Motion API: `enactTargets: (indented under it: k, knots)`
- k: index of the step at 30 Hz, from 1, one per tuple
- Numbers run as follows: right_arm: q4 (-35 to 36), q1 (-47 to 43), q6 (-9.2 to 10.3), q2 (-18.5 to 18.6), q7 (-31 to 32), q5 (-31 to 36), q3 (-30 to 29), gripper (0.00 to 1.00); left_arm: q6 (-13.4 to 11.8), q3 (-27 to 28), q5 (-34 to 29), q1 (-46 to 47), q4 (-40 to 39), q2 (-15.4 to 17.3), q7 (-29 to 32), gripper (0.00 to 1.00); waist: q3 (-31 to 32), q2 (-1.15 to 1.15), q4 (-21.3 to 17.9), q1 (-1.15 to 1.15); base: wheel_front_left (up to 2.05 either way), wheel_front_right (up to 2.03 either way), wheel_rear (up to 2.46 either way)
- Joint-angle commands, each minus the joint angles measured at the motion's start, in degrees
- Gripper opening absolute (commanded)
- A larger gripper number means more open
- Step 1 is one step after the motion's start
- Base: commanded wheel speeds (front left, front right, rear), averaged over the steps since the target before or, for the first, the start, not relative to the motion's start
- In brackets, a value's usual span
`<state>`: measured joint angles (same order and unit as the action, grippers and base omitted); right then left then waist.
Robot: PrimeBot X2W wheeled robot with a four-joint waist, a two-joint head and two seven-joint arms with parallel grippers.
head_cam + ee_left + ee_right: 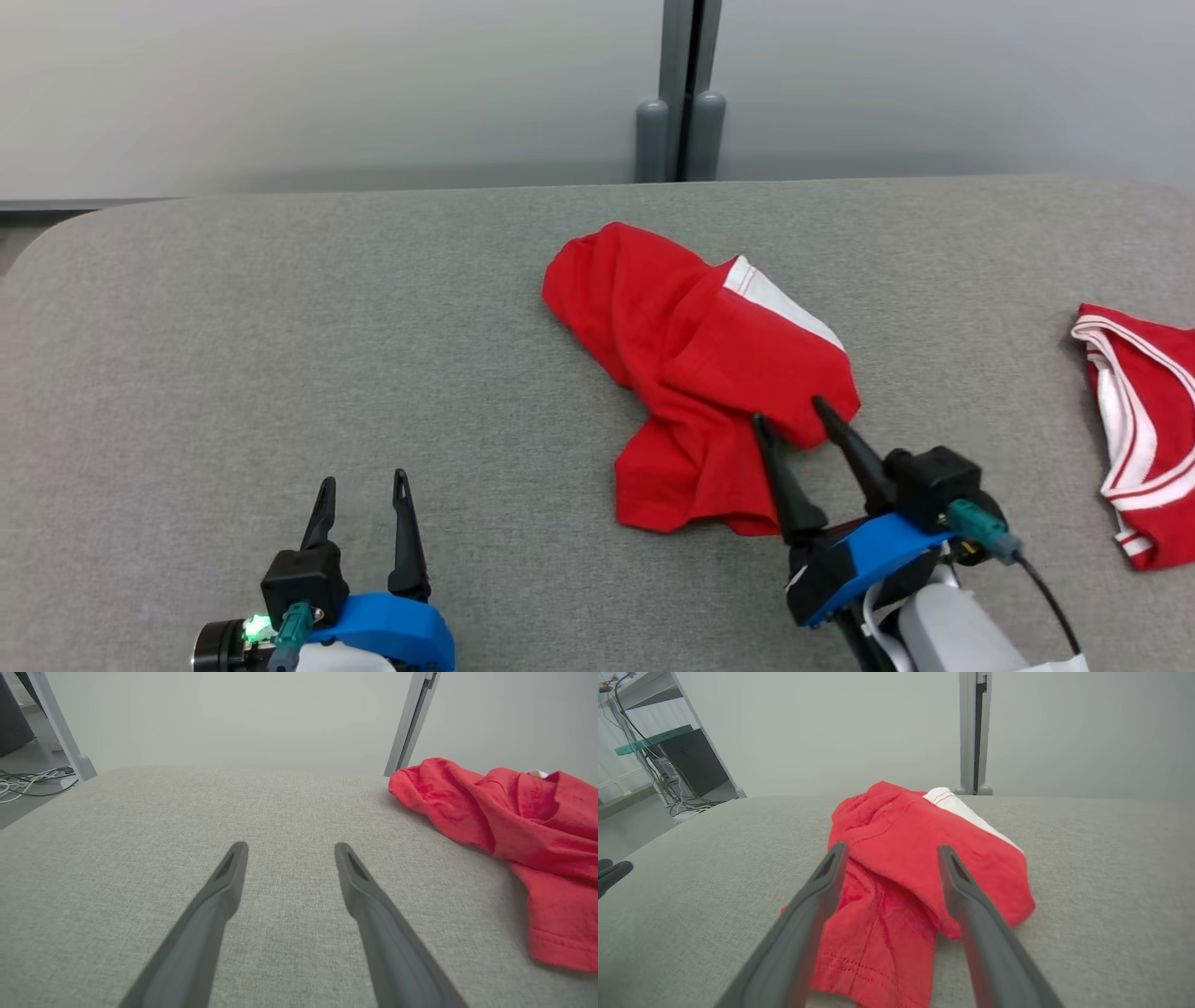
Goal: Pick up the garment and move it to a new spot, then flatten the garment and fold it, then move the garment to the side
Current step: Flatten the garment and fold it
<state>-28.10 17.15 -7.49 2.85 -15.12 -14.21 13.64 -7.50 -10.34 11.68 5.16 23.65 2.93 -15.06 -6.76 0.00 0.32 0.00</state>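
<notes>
Grey fabric table (280,327), pale wall behind with grey post (686,93). Right gripper (789,411) spread wide, tips over near edge of red garment (691,355), nothing pinched; contact with cloth unclear. Garment crumpled in a heap, white panel showing, on table just in front of post. Left gripper (364,477) also spread, empty, over bare table, nearer and well left of post. Second red piece (1144,439) with white trim far right of post, apart from garment.

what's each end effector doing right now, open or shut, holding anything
left end effector: open, holding nothing
right end effector: open, at the garment, not gripping it
</notes>
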Motion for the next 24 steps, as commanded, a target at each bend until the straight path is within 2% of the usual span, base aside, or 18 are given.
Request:
enactTargets:
  k: [1,7,9,14,24]
  knots:
    - [0.0,-1.0,0.00,0.1,0.0,0.1,2.0,1.00,-0.1,-0.5,0.4,0.9,0.1,0.0,-0.1,1.00,-0.5,0.00,0.8,0.00,0.00,0.00,0.00]
    - [-0.3,-3.6,0.00,0.2,0.0,4.0,10.6,1.00,-0.4,-1.4,1.2,0.4,0.5,0.0,-0.1,1.00,-0.5,0.00,2.0,0.00,0.00,0.00,0.00]
    - [-0.8,-3.9,0.00,0.2,0.0,6.1,12.3,1.00,-0.5,-1.8,1.4,0.4,0.5,0.0,-0.1,1.00,-0.6,0.00,2.1,0.00,0.00,0.00,0.00]
    - [-2.9,-5.5,0.00,0.5,0.0,6.6,15.5,1.00,-0.5,-2.7,1.8,0.7,0.2,0.0,-0.1,1.00,-0.9,0.00,2.5,0.00,0.00,0.00,0.00]
    - [-6.4,-2.8,0.00,0.2,0.0,3.2,11.9,1.00,-0.5,-3.9,2.9,2.1,0.7,0.0,-0.1,1.00,-2.5,0.00,3.6,0.00,0.00,0.00,0.00]
